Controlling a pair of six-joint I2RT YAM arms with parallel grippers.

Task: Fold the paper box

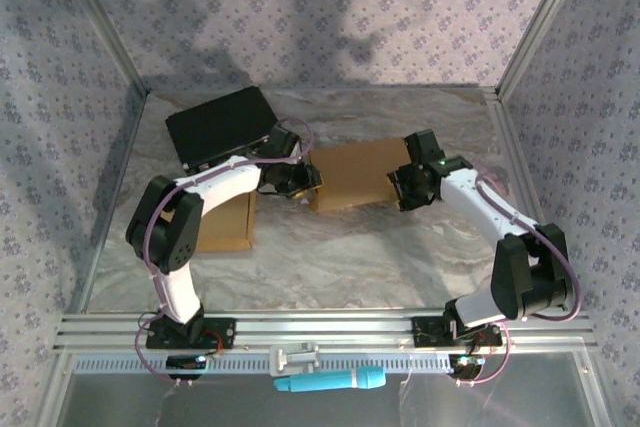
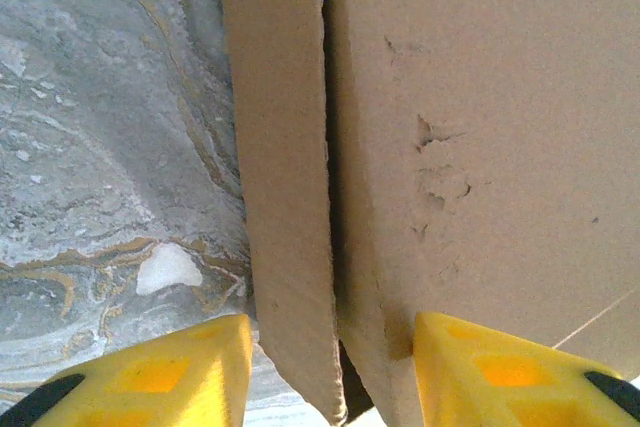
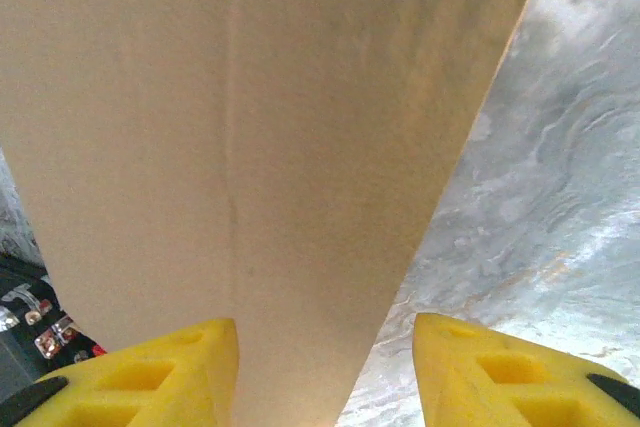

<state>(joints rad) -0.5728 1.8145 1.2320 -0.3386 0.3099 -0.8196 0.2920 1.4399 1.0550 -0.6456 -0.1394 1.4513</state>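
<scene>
- Jaws of the left gripper (image 1: pixel 298 180) are about half open and closing. On my left wrist feed its yellow fingers (image 2: pixel 150 377) straddle a thin flap (image 2: pixel 285 197), and bare marble shows between the flap and the left-hand finger.
- Jaws of the right gripper (image 1: pixel 407 187) are released. On the right wrist feed a broad brown panel (image 3: pixel 260 147) runs down between the yellow fingers (image 3: pixel 530 377), with marble visible between the panel and the right-hand finger.
- The cardboard box (image 1: pixel 352 173) lies in the middle of the desk (image 1: pixel 360 257), brown and partly flat. The left gripper is at its left end and the right gripper at its right end.
- Left wrist feed: the flap stands edge-on beside a larger face of the box (image 2: pixel 480 147), with a dark slit between them. That face has scuffs and small tears.
- I cannot tell whether any finger is actually touching the cardboard.
- A flat cardboard piece (image 1: pixel 228 222) lies on the left of the desk, partly under the left arm.
- A black case (image 1: pixel 220 127) sits at the far left, behind the left gripper.
- A teal object (image 1: pixel 330 381), long and rounded, lies on the near ledge between the arm bases.
</scene>
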